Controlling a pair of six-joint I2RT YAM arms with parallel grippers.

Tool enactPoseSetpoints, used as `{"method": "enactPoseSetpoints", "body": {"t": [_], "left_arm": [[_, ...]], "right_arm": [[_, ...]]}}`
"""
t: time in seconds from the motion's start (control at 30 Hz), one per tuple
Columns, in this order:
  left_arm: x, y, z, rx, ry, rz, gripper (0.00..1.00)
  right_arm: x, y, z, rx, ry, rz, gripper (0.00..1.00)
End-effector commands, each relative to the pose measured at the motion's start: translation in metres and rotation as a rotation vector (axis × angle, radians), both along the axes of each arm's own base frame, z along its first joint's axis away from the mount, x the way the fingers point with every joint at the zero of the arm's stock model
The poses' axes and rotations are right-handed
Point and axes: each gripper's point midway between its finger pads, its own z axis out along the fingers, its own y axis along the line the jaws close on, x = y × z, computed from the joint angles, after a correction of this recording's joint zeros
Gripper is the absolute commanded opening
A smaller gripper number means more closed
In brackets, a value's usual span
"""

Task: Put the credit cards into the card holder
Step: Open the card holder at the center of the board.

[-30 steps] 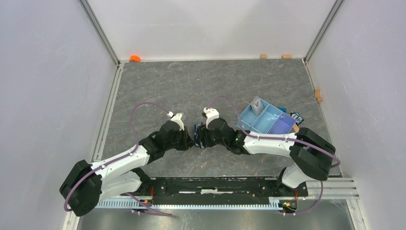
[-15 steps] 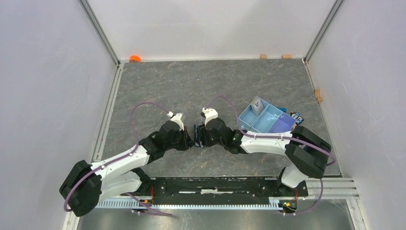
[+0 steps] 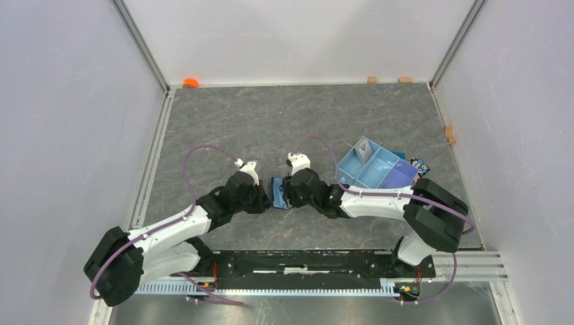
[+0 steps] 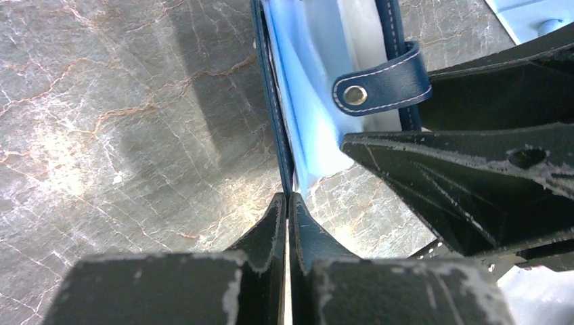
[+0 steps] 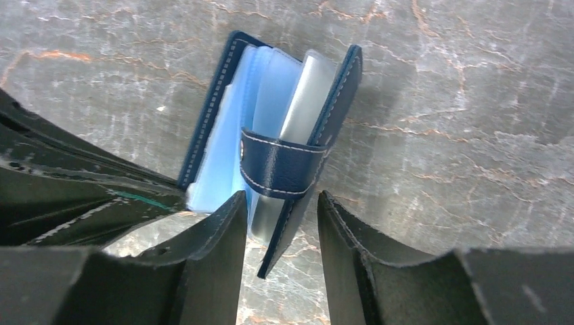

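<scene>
The navy card holder [image 3: 278, 191] is held part open between my two grippers, its light blue pockets showing. My left gripper [image 3: 268, 196] is shut on the edge of its left cover [image 4: 271, 101], as the left wrist view shows [image 4: 288, 198]. My right gripper [image 3: 288, 192] is open. In the right wrist view [image 5: 282, 203] its fingers straddle the right cover and strap [image 5: 281, 166] without closing on them. A pale credit card [image 3: 365, 149] leans in the far compartment of the blue tray. Others are hidden.
The light-blue and purple tray [image 3: 396, 177] stands right of the grippers, above my right arm. A small dark patterned item [image 3: 420, 164] lies by its right end. An orange object [image 3: 190, 82] and small wooden blocks [image 3: 371, 79] sit by the far wall.
The card holder has opened wider between the grippers, and its light blue inside now shows from above. Both grippers have shifted slightly.
</scene>
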Motion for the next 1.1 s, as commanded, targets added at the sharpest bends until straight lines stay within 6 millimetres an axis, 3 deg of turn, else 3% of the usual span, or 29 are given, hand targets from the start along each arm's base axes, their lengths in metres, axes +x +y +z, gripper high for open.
{"method": "enactPoseSetpoints", "body": {"t": [0.0,0.1,0.23,0.43,0.57,0.73,0.93,1.0,1.07], "left_arm": [[0.005,0.002,0.006,-0.011,-0.011,0.037,0.02],[0.006,0.0,0.007,-0.027,-0.005,0.034,0.03],[0.011,0.001,0.008,-0.045,0.0,0.049,0.22],[0.017,-0.008,0.016,-0.141,0.002,0.024,0.43],[0.023,-0.023,0.033,-0.211,-0.048,-0.026,0.56],[0.03,-0.023,0.03,-0.179,-0.064,-0.032,0.68],[0.04,-0.014,0.004,-0.056,-0.02,0.008,0.64],[0.042,-0.015,0.0,-0.049,-0.011,0.009,0.54],[0.045,-0.018,-0.001,-0.061,-0.006,0.015,0.35]], "right_arm": [[0.005,-0.021,-0.003,-0.065,-0.025,-0.062,0.45],[0.003,-0.023,-0.009,-0.076,-0.018,-0.06,0.39],[0.002,-0.025,-0.013,-0.081,-0.012,-0.061,0.31],[0.001,-0.028,-0.017,-0.09,-0.007,-0.065,0.28],[0.0,-0.028,-0.018,-0.09,-0.006,-0.063,0.27],[0.0,-0.028,-0.016,-0.085,-0.006,-0.062,0.27],[0.0,-0.029,-0.014,-0.081,-0.009,-0.062,0.26],[-0.001,-0.03,-0.013,-0.078,-0.012,-0.064,0.26],[-0.001,-0.034,-0.012,-0.085,-0.015,-0.068,0.27]]}}
